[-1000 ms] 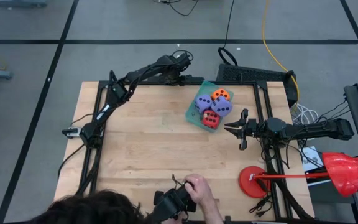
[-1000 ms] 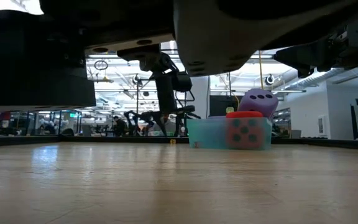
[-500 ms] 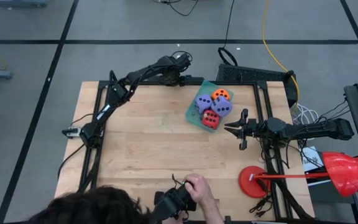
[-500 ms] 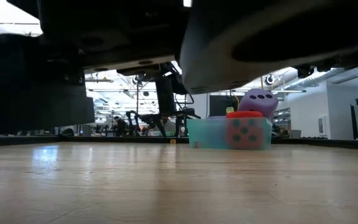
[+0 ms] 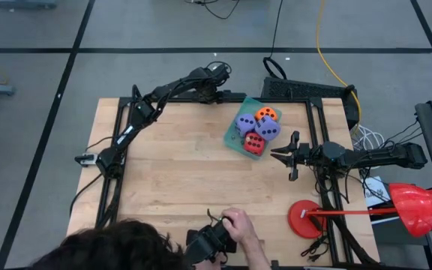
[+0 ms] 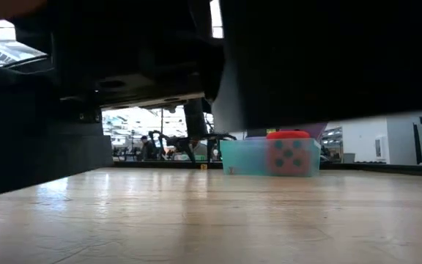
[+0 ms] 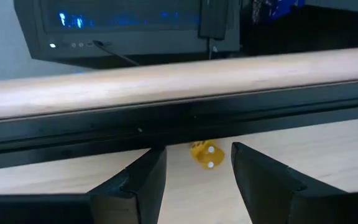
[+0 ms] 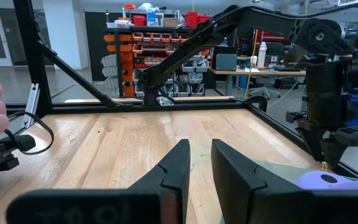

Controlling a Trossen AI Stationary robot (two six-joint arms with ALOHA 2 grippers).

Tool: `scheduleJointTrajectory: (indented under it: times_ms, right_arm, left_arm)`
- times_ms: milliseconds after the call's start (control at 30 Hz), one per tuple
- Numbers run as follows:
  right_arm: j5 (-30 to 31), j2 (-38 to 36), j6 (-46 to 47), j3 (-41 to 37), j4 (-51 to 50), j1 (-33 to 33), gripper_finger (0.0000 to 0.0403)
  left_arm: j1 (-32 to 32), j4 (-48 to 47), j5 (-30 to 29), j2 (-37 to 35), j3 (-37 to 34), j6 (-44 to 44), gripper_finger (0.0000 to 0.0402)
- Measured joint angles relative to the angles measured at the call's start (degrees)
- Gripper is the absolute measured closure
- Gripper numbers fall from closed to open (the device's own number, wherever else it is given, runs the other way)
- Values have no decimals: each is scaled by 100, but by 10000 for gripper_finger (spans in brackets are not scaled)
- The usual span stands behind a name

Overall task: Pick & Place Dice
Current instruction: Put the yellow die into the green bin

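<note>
I see the four dice (image 5: 255,127) piled in the teal tray (image 5: 233,133). Left gripper (image 7: 194,180) half open over a yellow scrap (image 7: 204,154), right gripper (image 8: 200,163) narrowly parted nearby; bumping the tray risks spilling the pile.

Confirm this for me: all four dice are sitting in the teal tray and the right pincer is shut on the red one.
Not quite. In the high view the right pincer is nearly shut and holds nothing, beside the teal tray. The red die does sit in the tray with the orange die and both purple dice.
</note>
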Motion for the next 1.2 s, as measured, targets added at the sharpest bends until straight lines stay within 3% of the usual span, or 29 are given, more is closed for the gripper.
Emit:
scheduleJointTrajectory:
  times_ms: [367, 1200]
  right_arm:
    - [0, 0, 0, 1, 0, -1, 343]
    - [0, -2, 1, 1, 0, 0, 344]
  left_arm:
    - [1, 42, 99, 12, -2, 386, 210]
    - [2, 69, 320, 7, -2, -90, 210]
